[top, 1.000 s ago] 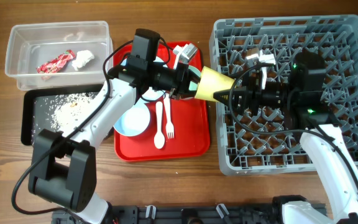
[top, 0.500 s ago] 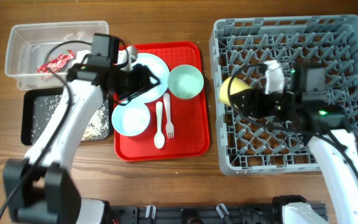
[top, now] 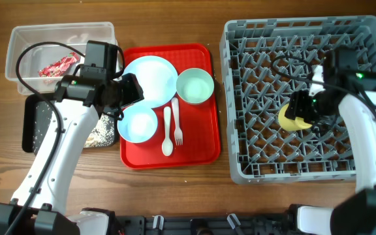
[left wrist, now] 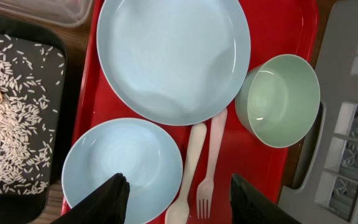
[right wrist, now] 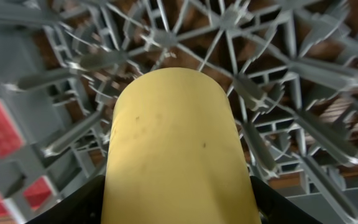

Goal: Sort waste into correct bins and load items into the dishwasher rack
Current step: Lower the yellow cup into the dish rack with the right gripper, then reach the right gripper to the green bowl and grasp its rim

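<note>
My right gripper (top: 303, 108) is shut on the small yellow cup (top: 291, 118), holding it low over the pegs of the grey dishwasher rack (top: 240, 163). The cup (right wrist: 176, 137) fills the right wrist view, clamped in the gripper (right wrist: 178, 208). My left gripper (top: 128, 93) hangs open and empty over the red serving tray (top: 201, 147). Below this gripper (left wrist: 182, 202) lie the pale blue bowl (left wrist: 123, 168), white spoon (left wrist: 188, 168) and fork (left wrist: 211, 168). The pale blue plate (left wrist: 173, 56) and mint green bowl (left wrist: 278, 99) sit beyond them.
A clear tub (top: 18, 59) at the far left holds a red wrapper (top: 57, 65). Below it, a black tray (top: 30, 124) carries rice scraps (top: 100, 134). The left arm crosses over both bins. The rack's wall (left wrist: 353, 124) borders the serving tray on the right.
The yellow cup passed from the left gripper to the right. The left gripper opened and drew back left over the red tray. The right arm carried the cup further right into the rack.
</note>
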### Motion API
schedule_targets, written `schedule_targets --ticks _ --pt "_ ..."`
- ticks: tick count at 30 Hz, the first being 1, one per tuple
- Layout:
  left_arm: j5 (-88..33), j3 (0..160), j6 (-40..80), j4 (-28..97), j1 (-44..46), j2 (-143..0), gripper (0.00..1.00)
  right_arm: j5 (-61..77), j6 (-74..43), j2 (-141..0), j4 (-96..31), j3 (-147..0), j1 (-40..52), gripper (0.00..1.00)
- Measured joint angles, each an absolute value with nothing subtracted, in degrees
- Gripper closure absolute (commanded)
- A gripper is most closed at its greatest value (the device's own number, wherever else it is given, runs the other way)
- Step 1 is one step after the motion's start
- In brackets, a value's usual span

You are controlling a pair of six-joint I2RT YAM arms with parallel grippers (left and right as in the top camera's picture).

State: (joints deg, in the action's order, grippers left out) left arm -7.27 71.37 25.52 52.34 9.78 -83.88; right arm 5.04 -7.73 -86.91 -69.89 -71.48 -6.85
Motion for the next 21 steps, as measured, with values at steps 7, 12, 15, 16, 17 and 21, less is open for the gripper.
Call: schedule_targets --ticks 7,12,15,16,17,21 --pt "-7.09 71.37 25.52 52.42 9.78 -83.88 0.47 5.15 -8.64 -94.19 -66.81 -71.46 -6.85 0.0" --pt "-7.09 71.37 25.54 52.71 9.78 -83.88 0.46 6.13 -8.8 -93.19 -66.57 -74.17 -6.85 0.0" --pt "-3.86 71.37 26.79 56.12 9.78 -83.88 0.41 14.11 -6.61 -84.14 -56.71 -79.26 -3.36 0.01" --pt "-2.74 71.37 27.68 57.34 9.78 -83.88 0.41 16.38 -6.17 -82.32 -52.95 -79.37 -1.04 0.01" --pt "-1.78 71.37 28.32 57.98 9.78 -83.88 0.41 18.28 -5.96 -81.28 -49.41 -79.61 2.31 0.01" --pt "-0.12 71.37 29.47 58.11 9.78 -83.88 0.4 16.84 -10.11 -86.28 -43.75 -79.77 20.53 0.09"
